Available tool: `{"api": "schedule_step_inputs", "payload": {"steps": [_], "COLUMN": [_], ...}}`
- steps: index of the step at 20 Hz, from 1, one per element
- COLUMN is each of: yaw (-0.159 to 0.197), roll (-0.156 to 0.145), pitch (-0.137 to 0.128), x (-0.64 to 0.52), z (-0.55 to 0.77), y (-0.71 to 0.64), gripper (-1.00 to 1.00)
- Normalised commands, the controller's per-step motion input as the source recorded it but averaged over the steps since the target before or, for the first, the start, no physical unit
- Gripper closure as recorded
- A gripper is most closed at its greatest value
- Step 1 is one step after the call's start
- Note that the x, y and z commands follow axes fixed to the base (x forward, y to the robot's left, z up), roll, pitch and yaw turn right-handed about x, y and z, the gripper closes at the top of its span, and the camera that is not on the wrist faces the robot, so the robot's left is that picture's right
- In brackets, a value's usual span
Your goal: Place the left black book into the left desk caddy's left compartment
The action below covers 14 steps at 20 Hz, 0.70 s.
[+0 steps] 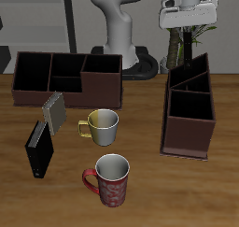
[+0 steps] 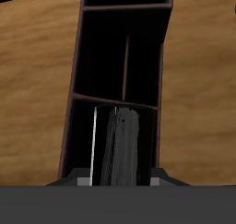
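Gripper (image 1: 190, 23) hangs high over the left caddy (image 1: 187, 130), near the table's back, and is clenched on the book (image 2: 123, 147). Its fingers press the two broad covers from either side, with only their tips showing in the wrist view.

From the wrist view the book is seen edge-on. It is a slim black slab with a broad grey band of page edges down the middle, and it hangs downward from the fingers with its long axis pointing at the caddy below. Its flat faces run along the caddy's length. It is in the air over the caddy's back end compartment, and I cannot tell whether its lower end is inside the walls. In the exterior view it is hard to pick out against the dark plant behind it.

The caddy is a dark maroon-brown box with thin dividers, one of them slanted, and black interiors. It stands on a wood-grain table (image 1: 149, 189).

Well apart from it are a wide caddy (image 1: 65, 77), a grey book (image 1: 54, 110), a second black book (image 1: 37, 148), a cream mug (image 1: 102, 126) and a red patterned mug (image 1: 110, 179).
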Motion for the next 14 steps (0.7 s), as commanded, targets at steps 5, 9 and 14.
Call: {"api": "schedule_step_inputs", "payload": {"steps": [5,9,14], "yaw": [0.003,-0.007,0.007], "roll": [0.019,0.019,0.015], "pitch": [0.021,0.029,0.033], "x": [-0.01,0.10,0.10], "z": [-0.05,-0.12,-0.13], "y": [0.07,0.06,0.03], "gripper": [1.00,1.00,1.00]}}
